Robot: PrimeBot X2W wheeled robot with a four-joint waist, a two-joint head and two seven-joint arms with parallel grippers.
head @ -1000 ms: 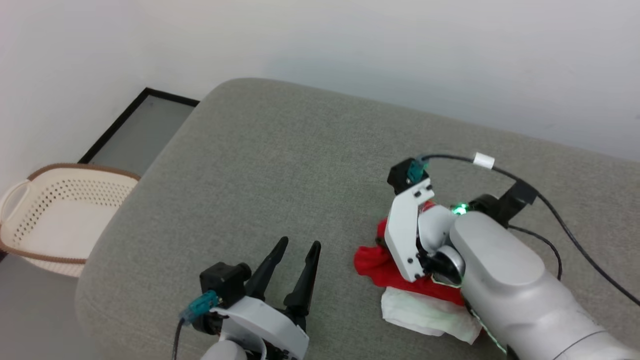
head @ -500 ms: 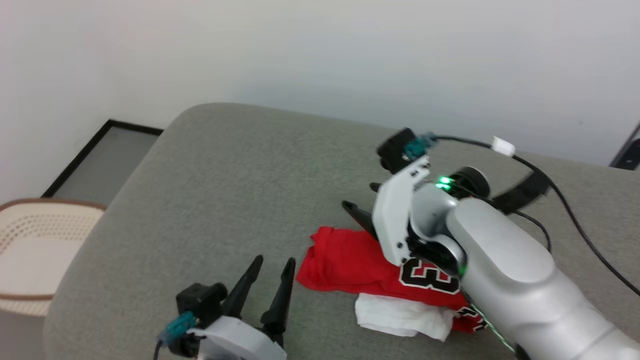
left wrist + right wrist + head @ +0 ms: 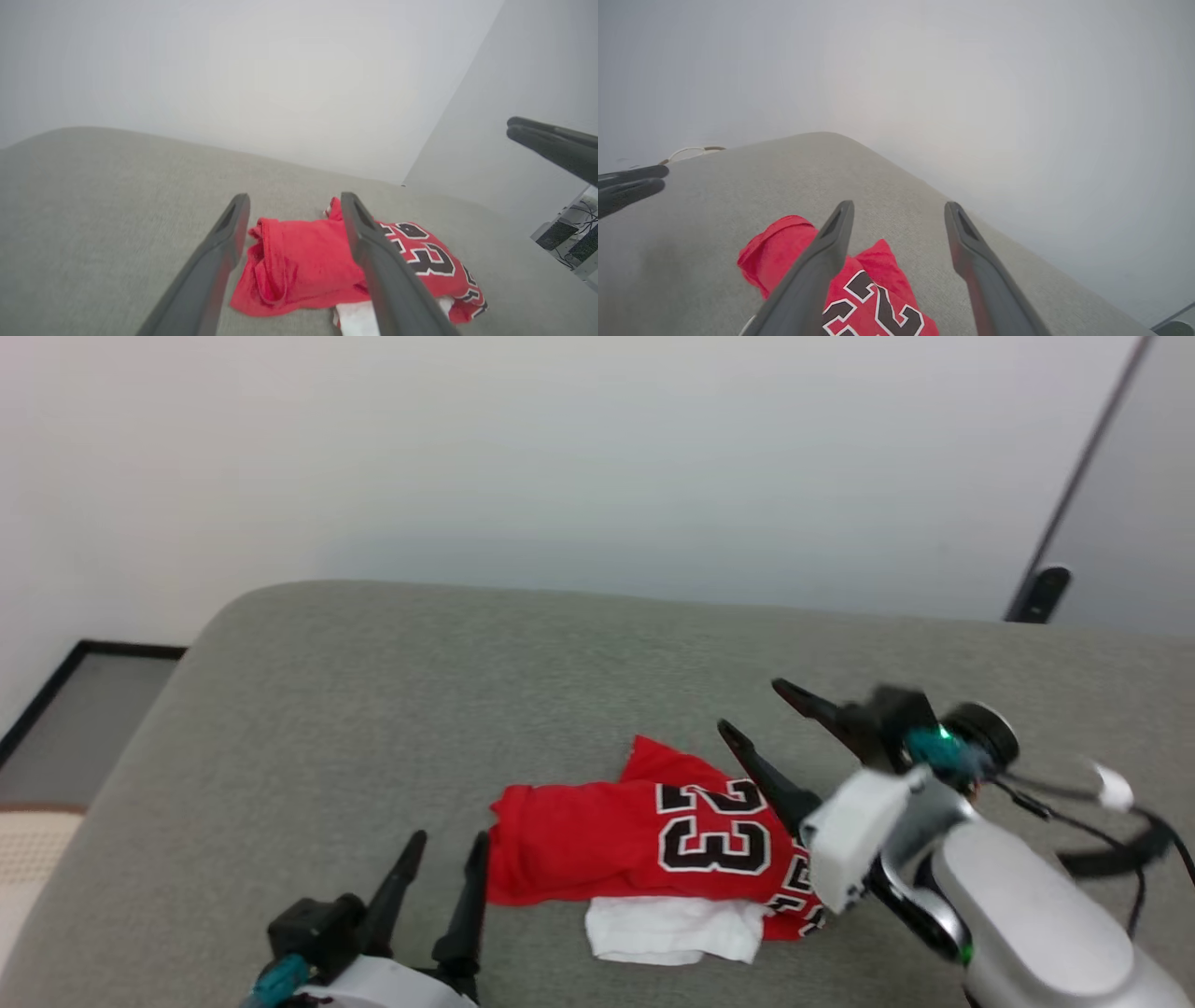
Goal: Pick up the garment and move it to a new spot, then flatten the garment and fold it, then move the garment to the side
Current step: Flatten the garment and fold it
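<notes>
The garment (image 3: 635, 840) lies bunched on the grey cushioned surface (image 3: 373, 709), red with a black "23" facing up and white cloth (image 3: 667, 929) sticking out at its near edge. My right gripper (image 3: 750, 706) hovers open well above the garment's right end, holding nothing. In the right wrist view the right gripper (image 3: 900, 205) stands with its jaws spread over the garment (image 3: 780, 252). My left gripper (image 3: 449, 845) is open and sits just left of the garment. In the left wrist view the left gripper (image 3: 295, 198) points at the garment (image 3: 299, 261), apart from it.
A cream perforated basket (image 3: 28, 831) stands off the surface's left edge, beside a black-framed floor strip (image 3: 84, 709). A pale wall runs behind. A door with a dark handle (image 3: 1036, 593) is at the far right. The surface stretches bare to the left and back.
The head camera has swung right. My right gripper, lower over the garment a second ago, has lifted off to the right. The "23" now shows.
</notes>
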